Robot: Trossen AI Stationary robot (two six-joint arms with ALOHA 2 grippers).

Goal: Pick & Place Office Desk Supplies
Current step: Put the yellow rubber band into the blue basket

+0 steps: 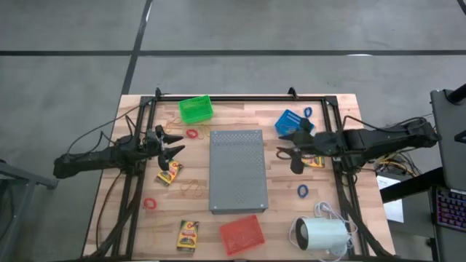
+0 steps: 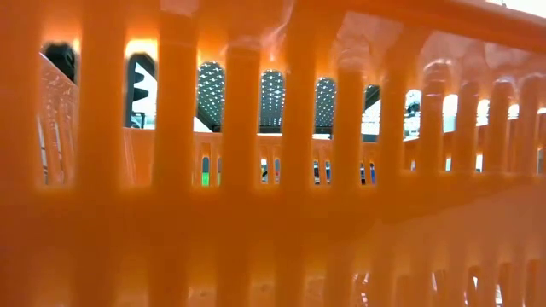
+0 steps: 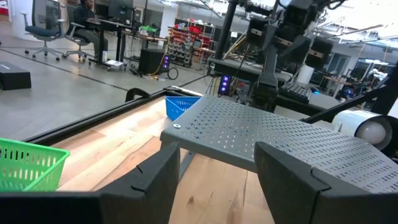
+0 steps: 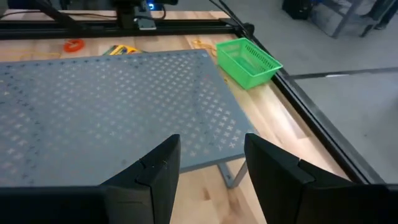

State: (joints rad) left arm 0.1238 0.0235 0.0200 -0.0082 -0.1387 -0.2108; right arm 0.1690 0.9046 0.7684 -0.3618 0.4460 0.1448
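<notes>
A flat yellow crayon box [image 1: 169, 173] lay just under the open left gripper [image 1: 172, 151]; the right gripper [image 1: 289, 154] gaped empty beside the slab [image 1: 237, 169].

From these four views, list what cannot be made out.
- Low view: the red basket fills the picture with its slats; the table and both arms are hidden.
- High view: print on the crayon box is too small to read.
- High view: the right gripper partly covers another crayon box.
- High view: the thin rubber bands are too fine to count.
</notes>
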